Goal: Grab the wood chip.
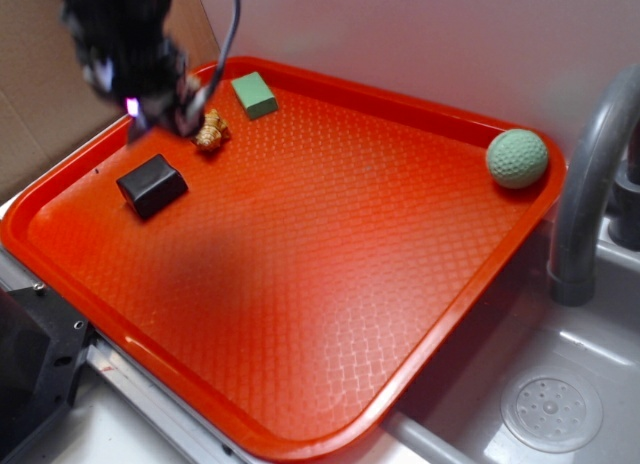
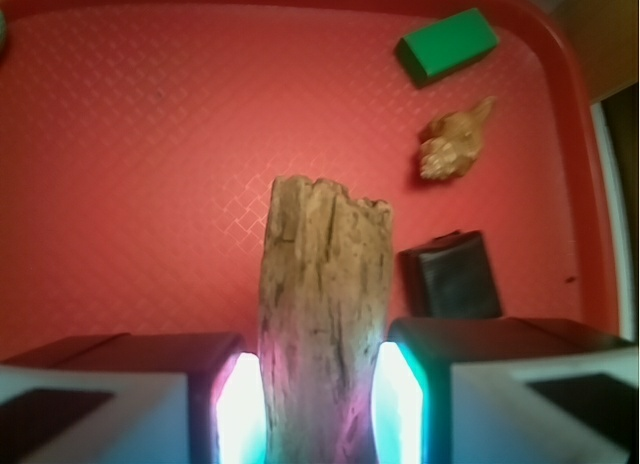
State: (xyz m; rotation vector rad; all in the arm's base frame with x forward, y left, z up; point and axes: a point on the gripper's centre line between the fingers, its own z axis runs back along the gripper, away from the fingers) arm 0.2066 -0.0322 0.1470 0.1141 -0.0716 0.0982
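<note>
The wood chip (image 2: 322, 314), a grey-brown piece with rough grain and a ragged top end, stands between my two glowing pads in the wrist view, held well above the tray. My gripper (image 2: 318, 404) is shut on it, both pads pressed to its sides. In the exterior view the gripper (image 1: 160, 109) is a blurred dark mass over the tray's far left corner, and the wood chip cannot be made out there.
The red tray (image 1: 330, 284) holds a black block (image 1: 152, 185), a tan knobbly lump (image 1: 211, 130), a green block (image 1: 254, 94) and a green dimpled ball (image 1: 517, 158). A grey faucet (image 1: 590, 184) and sink drain (image 1: 551, 412) lie to the right.
</note>
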